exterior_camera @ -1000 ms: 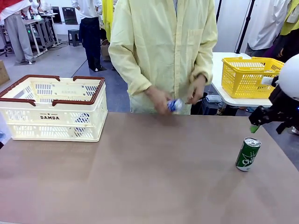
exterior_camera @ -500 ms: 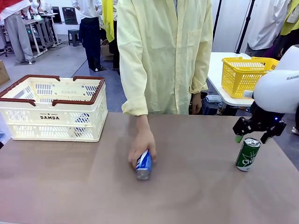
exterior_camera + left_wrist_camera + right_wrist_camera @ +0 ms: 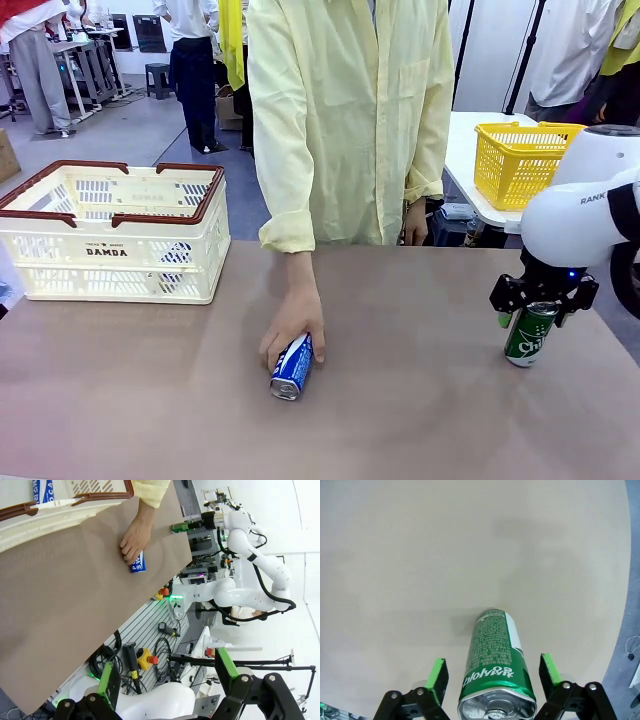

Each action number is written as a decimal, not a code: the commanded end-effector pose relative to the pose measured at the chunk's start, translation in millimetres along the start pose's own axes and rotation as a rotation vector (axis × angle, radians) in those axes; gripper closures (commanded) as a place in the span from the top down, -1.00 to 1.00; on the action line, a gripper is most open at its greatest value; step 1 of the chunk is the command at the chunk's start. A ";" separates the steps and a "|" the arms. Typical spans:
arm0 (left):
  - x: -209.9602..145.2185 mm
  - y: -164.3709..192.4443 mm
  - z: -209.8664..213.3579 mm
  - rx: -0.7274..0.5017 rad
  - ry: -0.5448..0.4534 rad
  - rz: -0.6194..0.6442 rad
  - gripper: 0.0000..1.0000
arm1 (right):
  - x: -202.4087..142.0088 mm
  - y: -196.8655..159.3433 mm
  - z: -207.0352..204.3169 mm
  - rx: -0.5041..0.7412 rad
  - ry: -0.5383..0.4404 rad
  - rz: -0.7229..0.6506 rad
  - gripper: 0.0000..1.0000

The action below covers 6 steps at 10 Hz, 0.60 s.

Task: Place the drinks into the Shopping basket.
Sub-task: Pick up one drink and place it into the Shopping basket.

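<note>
Green can [image 3: 529, 335]: upright at far right, between jaws of open right pincer [image 3: 531, 318], ungripped.
Blue can [image 3: 292, 367]: lying on surface [image 3: 400, 430], under person's hand [image 3: 295, 322].
Left pincer [image 3: 165, 667]: open, empty.
Shopping basket [image 3: 100, 275]: far left, both cans outside.

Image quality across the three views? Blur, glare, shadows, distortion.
Front view: even light, sharp, only faint shadows under the green can and blue can. Left wrist view: rolled sideways, white background looks washed out. Right wrist view: green can crisp, soft shadow beside it on the table, its edge bowed by the wide angle.
</note>
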State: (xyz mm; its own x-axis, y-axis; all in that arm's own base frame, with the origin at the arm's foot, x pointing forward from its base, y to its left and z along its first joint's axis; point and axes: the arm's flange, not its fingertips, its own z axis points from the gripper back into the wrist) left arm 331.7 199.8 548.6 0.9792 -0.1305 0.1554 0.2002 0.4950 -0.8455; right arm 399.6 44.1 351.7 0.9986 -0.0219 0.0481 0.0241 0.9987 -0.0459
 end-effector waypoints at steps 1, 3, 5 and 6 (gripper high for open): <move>-1.1 -2.3 1.2 -0.007 -0.004 0.007 1.00 | -18.7 6.4 -5.4 -0.030 0.000 -0.005 -0.76; -1.1 -2.3 1.2 -0.007 -0.004 0.007 1.00 | -18.6 6.2 -5.2 -0.017 0.010 -0.011 -1.00; -1.1 -2.3 1.2 -0.007 -0.004 0.007 1.00 | -19.0 5.1 -5.2 -0.005 0.022 -0.001 -1.00; -1.1 -2.3 1.2 -0.007 -0.004 0.007 1.00 | -19.2 4.5 -5.2 -0.003 0.022 0.001 -1.00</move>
State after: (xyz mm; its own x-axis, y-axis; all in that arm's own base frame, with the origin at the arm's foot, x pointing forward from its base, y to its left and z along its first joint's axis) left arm 331.7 199.8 548.6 0.9792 -0.1305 0.1554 0.2002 0.4950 -0.8455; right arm 398.2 45.8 352.8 0.9990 -0.0156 0.0419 0.0176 0.9987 -0.0487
